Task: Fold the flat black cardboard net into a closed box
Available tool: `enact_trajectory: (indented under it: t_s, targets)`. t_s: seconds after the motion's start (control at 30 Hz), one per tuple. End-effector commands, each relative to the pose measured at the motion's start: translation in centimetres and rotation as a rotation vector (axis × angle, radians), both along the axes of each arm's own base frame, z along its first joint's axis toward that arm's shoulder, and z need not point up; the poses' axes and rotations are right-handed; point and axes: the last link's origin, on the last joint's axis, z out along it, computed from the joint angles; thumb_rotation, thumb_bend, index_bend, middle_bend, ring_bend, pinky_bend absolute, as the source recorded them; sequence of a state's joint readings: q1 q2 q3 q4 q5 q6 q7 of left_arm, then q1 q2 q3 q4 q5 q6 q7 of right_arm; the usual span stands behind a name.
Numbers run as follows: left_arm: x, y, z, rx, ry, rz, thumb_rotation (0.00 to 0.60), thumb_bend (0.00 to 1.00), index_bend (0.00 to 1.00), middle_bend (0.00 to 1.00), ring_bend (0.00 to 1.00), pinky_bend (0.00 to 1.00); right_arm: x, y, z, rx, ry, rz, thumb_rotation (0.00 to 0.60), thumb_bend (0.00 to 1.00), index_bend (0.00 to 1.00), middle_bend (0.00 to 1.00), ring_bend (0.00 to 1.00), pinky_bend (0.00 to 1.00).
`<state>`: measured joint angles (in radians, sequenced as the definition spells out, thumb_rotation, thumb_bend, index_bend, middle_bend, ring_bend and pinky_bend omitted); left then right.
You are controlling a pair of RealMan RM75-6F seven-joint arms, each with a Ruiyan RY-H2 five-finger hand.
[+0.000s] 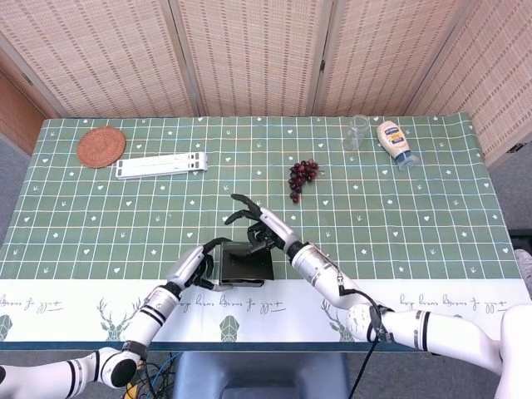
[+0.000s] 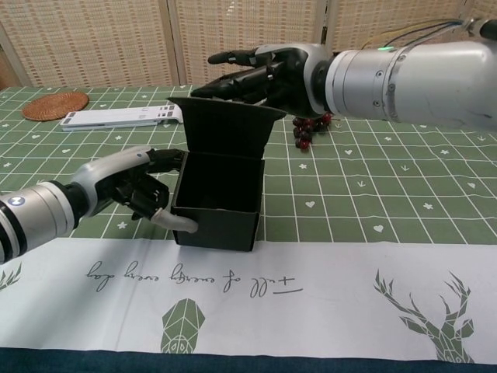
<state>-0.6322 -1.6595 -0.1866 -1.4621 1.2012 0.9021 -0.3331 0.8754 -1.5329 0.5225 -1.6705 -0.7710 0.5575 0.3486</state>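
Black cardboard was seen between two robot hands: one box point(image 2: 217, 203), its lid flap point(image 2: 225, 124) tilted forward over the open body, stood near the front edge of the table, just behind the white border strip point(image 2: 311, 287). The left hand point(image 2: 136, 186) was held against the box's left side, fingers curled toward the wall and the thumb laid along the lower front corner. The right hand point(image 2: 264, 74) was stretched out flat above the lid flap, fingers spread and extended leftward, resting on or just over the flap's top edge; contact could not be told for certain. Both forearms were reached in from the near side of the table. Further back were counted one bunch of dark grapes point(image 1: 302, 176), one white folded stand point(image 1: 160, 165), one round woven coaster point(image 1: 101, 146), one clear glass point(image 1: 357, 131) and one squeeze bottle point(image 1: 395, 143). A green tablecloth point(image 1: 432, 216) with white hearts and grid lines was spread over the table, and woven folding screens point(image 1: 249, 50) were stood behind it.
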Motion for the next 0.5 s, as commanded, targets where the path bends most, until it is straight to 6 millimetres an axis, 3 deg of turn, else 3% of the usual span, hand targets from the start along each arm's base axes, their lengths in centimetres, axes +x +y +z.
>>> enact_trajectory:
  t_s: [0.03,0.4,0.5]
  targets:
    - [-0.3,0.4,-0.1,0.022,0.007,0.036,0.6,0.07,0.27,0.31,0.7,0.81,0.1,-0.1,0.2,-0.004,0.072,0.053,0.6,0.0,0.0,0.32,0.79,1.0]
    - [-1.1,0.8,-0.2,0.113,0.005,0.176,0.6,0.07,0.23,0.31,0.7,0.81,0.6,-0.2,-0.6,-0.177,0.374,0.253,0.6,0.0,0.0,0.33,0.83,1.0]
    - [-1.2,0.6,-0.2,0.112,0.006,0.192,0.6,0.07,0.16,0.24,0.67,0.81,0.9,-0.3,-1.0,-0.232,0.452,0.302,0.6,0.0,0.01,0.34,0.83,1.0]
